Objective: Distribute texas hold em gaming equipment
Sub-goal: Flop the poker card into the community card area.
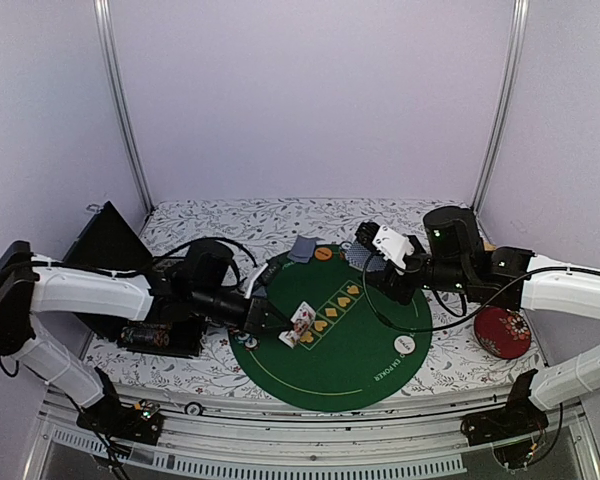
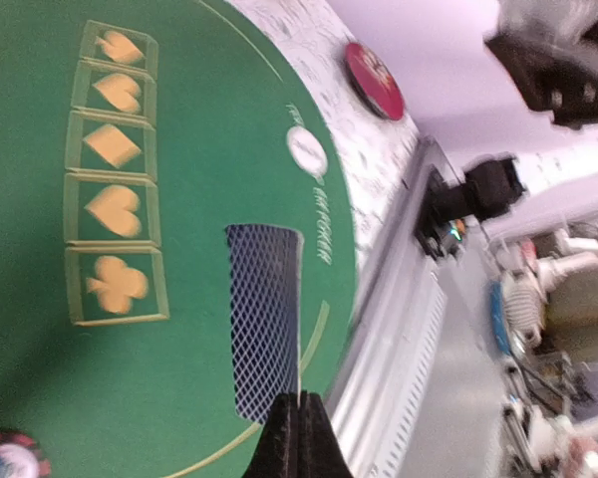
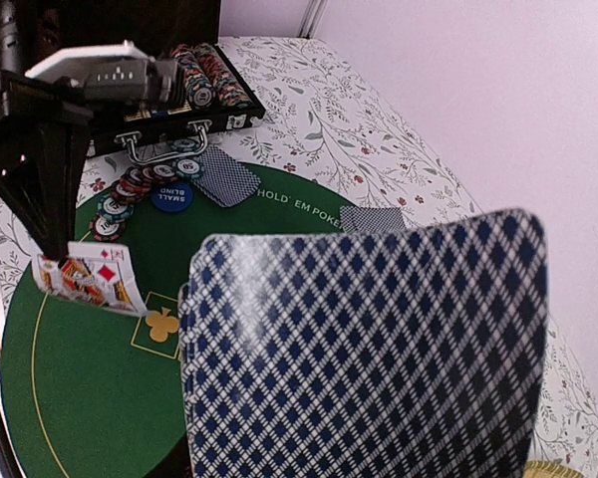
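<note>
The tabletop (image 1: 230,215) carries a green mat (image 1: 350,355) reaching nearly to its near edge, centre bare. A black case (image 3: 154,129) at left holds chips (image 3: 204,80); a red dish (image 1: 502,331) sits right. The right gripper (image 1: 370,262) clamps a card stack (image 3: 364,349) over the far rim; the left gripper (image 2: 299,438), closed, pinches one card (image 2: 264,319) above the mat

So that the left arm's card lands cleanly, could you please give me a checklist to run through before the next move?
1. The left fingers are shut on the playing card at its edge: ok.
2. That card hangs over the green mat, beside the printed club box: ok.
3. The right arm holds its own cards, which fill its wrist view: ok.
4. The left arm and right arm are apart over the mat: ok.
5. The poker chips lie clear of the hanging card: ok.
6. Mat directly beneath the card is free: cannot tell, the card hides it.
</note>
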`<action>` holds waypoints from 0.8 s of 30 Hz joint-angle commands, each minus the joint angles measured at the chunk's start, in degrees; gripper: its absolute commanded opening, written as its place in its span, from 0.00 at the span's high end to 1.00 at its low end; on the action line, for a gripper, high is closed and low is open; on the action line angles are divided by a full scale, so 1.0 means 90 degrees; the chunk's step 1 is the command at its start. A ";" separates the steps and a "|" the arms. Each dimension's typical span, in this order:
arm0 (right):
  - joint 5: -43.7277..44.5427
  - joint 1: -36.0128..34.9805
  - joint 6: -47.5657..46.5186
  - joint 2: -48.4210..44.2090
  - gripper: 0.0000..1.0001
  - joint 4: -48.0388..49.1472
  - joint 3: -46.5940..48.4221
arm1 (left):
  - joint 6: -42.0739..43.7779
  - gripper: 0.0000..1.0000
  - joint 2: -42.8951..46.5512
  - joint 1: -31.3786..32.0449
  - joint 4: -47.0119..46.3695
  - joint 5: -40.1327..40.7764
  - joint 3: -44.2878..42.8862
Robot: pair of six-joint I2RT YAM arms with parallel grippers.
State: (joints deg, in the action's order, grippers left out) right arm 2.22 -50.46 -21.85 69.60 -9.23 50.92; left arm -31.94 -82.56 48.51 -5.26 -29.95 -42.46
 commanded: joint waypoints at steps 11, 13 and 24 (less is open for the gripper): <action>-0.0048 0.0039 0.0043 -0.0180 0.55 -0.0167 0.0207 | -0.1497 1.00 -0.1966 -0.0240 -0.2842 -0.1951 -0.0103; -0.0051 0.0039 0.0030 -0.0134 0.55 -0.0227 0.0279 | -0.0988 1.00 -0.2401 -0.0255 -0.1737 -0.2222 -0.0738; -0.0012 0.0039 0.0078 -0.0203 0.55 -0.0268 0.0262 | -0.2107 1.00 -0.1976 -0.0518 -0.1932 0.0534 0.0369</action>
State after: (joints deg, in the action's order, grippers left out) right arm 2.22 -50.43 -21.85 69.47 -12.03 51.90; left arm -44.69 -104.88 44.49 -19.99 -37.54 -43.68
